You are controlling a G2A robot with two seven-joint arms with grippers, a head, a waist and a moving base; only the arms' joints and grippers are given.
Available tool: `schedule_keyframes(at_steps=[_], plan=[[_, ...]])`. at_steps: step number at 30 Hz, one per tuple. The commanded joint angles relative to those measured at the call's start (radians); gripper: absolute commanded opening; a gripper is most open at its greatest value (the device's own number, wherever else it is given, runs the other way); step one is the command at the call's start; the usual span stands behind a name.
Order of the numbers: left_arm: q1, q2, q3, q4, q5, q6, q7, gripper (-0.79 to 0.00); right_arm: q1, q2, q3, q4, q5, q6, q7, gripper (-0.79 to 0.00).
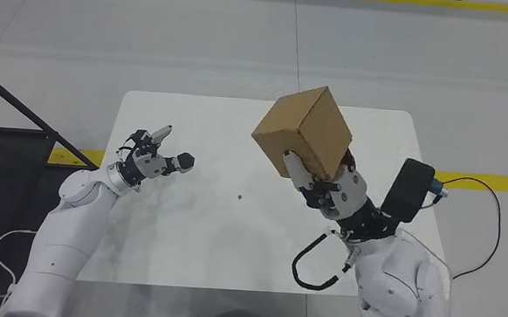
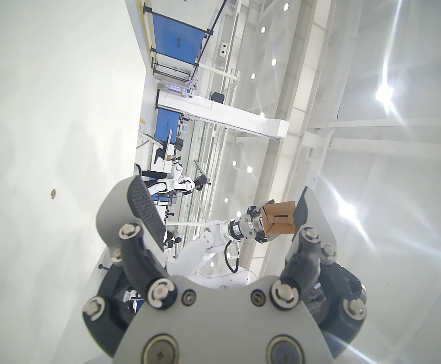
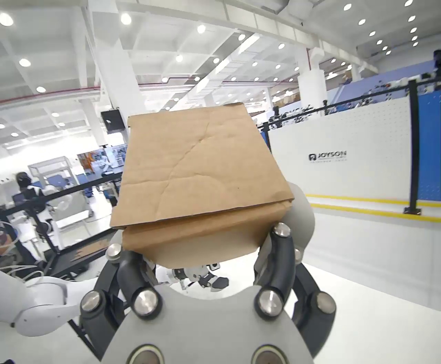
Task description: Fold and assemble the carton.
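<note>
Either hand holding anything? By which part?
Right hand grips the carton by its near end, fingers on opposite sides. Left hand open, empty.

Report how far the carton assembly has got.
Done: the carton looks folded into a closed box. In hand: the right claw grips it, tilted above the table. To do: probably setting it down; one flap edge seems slightly proud. The left claw hangs open, apart.

My right wrist view: the white perforated partition (image 3: 361,138) carries a dark logo (image 3: 327,157) with two lines of lettering. My left wrist view: dark print on the blue panel (image 2: 177,38), too small to read.
</note>
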Motion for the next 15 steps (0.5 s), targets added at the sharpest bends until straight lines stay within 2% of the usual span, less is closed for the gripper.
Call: schedule_keyframes(at_steps=[1, 8, 10, 15], plan=[[-0.001, 0.0, 0.001, 0.0, 0.0, 0.001, 0.002, 0.0, -0.025, 0.001, -0.004, -0.017, -0.108, 0.019, -0.061, -0.785], [-0.001, -0.001, 0.004, -0.011, 0.003, 0.001, 0.001, 0.0, -0.086, 0.006, -0.038, -0.049, -0.337, 0.098, -0.142, -0.785], [0.003, 0.0, 0.002, -0.017, 0.004, -0.001, 0.0, 0.0, -0.093, 0.006, -0.049, -0.055, -0.361, 0.132, -0.147, -0.785], [0.01, 0.002, -0.006, -0.017, 0.001, 0.001, 0.002, 0.0, -0.093, 0.006, -0.049, -0.055, -0.361, 0.132, -0.147, -0.785]])
